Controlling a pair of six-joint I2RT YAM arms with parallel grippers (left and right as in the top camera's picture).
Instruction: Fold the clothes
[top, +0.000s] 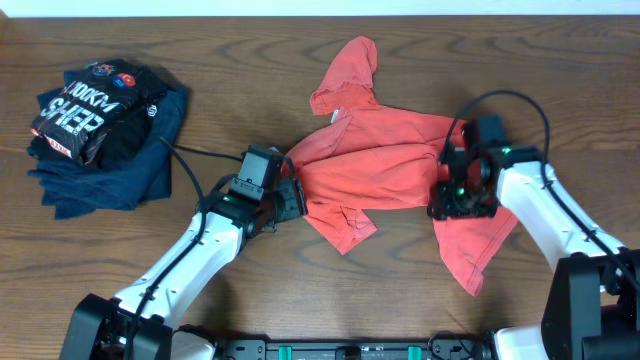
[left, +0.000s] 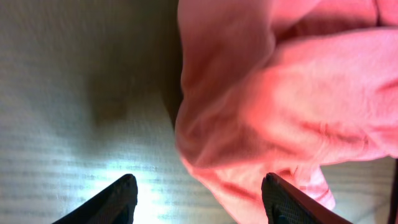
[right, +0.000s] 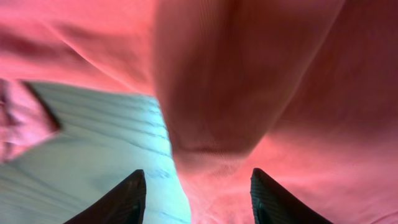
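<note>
Overhead view: the left arm (top: 190, 255) rises from the near edge and slants toward the centre of the desk (top: 250, 60). Its left gripper (left: 200, 200) is at the left edge of the coral-red T-shirt (top: 385, 160). The right arm (top: 545, 205) bends inward from the near right corner, with the right gripper (right: 198, 198) set low over the shirt's right part.

The T-shirt lies crumpled at mid desk between the two grippers. One lobe points to the far edge and another trails toward the near right.

Left wrist view: the fingers (left: 121, 200) stand wide apart, with a rounded fold of cloth just ahead of them and pale desk to its left. Right wrist view: the fingers (right: 273, 198) are likewise spread, and a thick roll of red fabric hangs between them.

From overhead, both sets of fingertips are masked by the wrist housings. In the wrist views the fingers are cut off by the lower frame and the cloth is blurred.

At far left, a black shirt (top: 85, 115) covers most of the navy blue garments (top: 120, 180) beneath it.
</note>
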